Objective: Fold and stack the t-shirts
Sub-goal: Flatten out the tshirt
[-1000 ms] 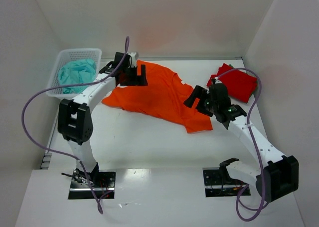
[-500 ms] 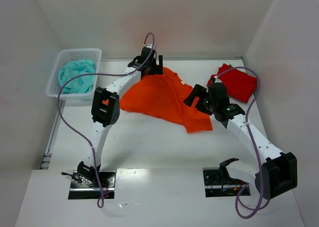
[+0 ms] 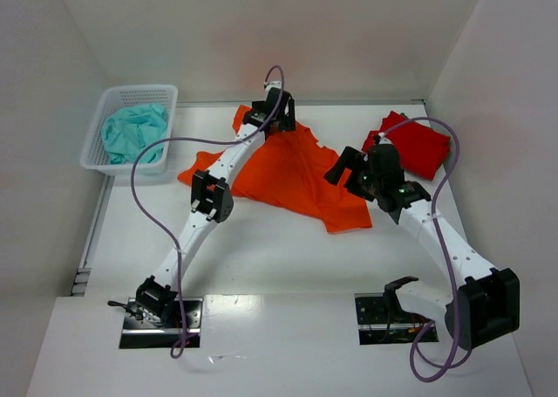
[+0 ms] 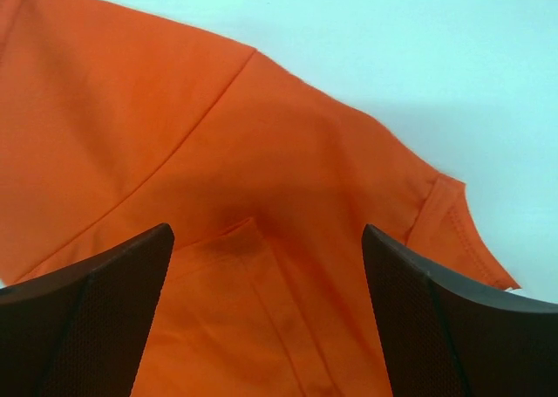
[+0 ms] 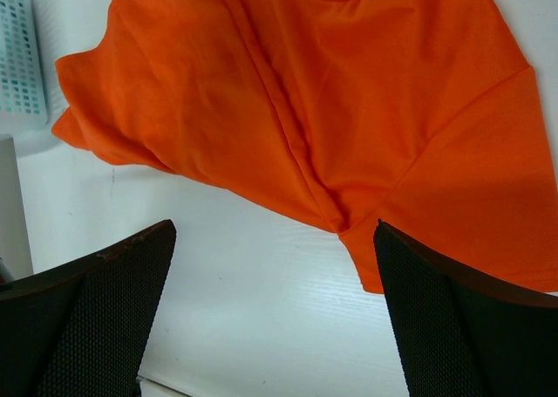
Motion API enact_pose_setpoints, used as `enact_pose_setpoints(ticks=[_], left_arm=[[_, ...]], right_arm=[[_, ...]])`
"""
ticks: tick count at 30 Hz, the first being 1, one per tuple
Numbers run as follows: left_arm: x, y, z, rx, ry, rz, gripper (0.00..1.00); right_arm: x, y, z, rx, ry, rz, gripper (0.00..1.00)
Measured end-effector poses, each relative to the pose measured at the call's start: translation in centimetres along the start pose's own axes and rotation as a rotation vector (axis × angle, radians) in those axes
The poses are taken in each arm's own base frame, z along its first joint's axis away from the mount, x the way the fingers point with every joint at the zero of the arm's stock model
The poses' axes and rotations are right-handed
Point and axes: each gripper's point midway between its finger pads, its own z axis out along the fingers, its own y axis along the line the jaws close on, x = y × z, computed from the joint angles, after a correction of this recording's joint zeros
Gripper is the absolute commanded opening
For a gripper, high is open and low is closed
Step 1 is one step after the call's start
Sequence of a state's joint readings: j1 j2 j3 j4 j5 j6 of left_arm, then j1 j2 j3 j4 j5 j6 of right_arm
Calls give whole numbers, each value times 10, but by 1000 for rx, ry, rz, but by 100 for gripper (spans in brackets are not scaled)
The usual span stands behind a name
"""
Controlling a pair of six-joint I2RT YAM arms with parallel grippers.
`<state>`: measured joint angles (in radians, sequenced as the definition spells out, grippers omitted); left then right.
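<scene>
The bright orange t-shirt (image 3: 296,166) lies spread and wrinkled in the middle of the table. My left gripper (image 3: 275,120) is open and empty just above its far edge. In the left wrist view the orange t-shirt (image 4: 218,153) fills the space between the open left gripper (image 4: 266,240) fingers, with the neckline at the right. My right gripper (image 3: 346,167) is open and empty above the shirt's right edge. In the right wrist view the right gripper (image 5: 275,236) hangs over bare table beside the orange t-shirt (image 5: 349,92). The red t-shirt (image 3: 416,144) lies folded at the back right.
A white mesh basket (image 3: 112,156) holding a teal cloth (image 3: 132,130) stands at the back left; its corner also shows in the right wrist view (image 5: 19,57). White walls close in the table at the back and on both sides.
My left arm has swung to the right along the orange shirt's far edge, from near the basket to the shirt's back middle. The right arm has barely moved.
</scene>
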<state>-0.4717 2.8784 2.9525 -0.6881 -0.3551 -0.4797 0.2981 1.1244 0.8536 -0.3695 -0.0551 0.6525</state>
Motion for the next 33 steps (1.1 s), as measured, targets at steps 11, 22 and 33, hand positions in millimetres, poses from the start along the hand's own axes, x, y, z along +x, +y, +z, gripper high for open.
enact_pose_setpoints(ticks=[11,22,33], left_arm=[[13,21,-4,-57,71,22,91],[15,26,-3,-48,93,25,84],[37,24,9,-12,142,55,84]], right_arm=[[-2,0,-2,-1,-9,1,100],[-3,1,-5,-7,-16,-8,100],[-3,0,-5,-3,-17,-14,100]])
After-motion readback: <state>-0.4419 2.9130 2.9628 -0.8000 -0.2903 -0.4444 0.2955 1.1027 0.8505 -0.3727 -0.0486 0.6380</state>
